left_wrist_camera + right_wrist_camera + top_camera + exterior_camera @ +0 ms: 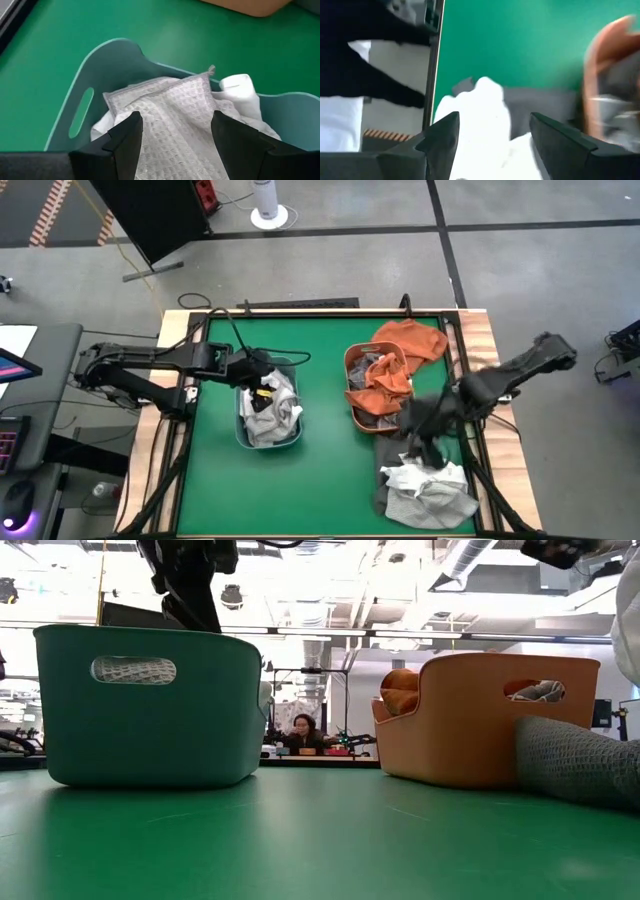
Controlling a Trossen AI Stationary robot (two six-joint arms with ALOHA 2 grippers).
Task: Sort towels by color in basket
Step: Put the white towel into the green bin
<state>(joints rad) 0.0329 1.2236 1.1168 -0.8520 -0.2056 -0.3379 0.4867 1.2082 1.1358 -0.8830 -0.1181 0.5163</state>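
A teal basket (268, 418) at the table's left middle holds white and light grey towels; a light grey waffle towel (175, 100) lies on top of them. My left gripper (176, 118) hangs open just above that towel, fingers slanting down, with nothing between them. An orange basket (378, 390) at the middle right holds rust-orange and grey towels. A loose pile of white and grey towels (428, 485) lies at the near right. My right gripper (494, 120) is open over the pile's white towel (485, 125), above it and holding nothing.
A rust-orange towel (412, 340) lies spread on the table behind the orange basket and hangs over its far rim. In the low view a dark grey towel (575, 765) lies against the orange basket's (490, 715) wall. Bare green table runs between the two baskets and along the near edge.
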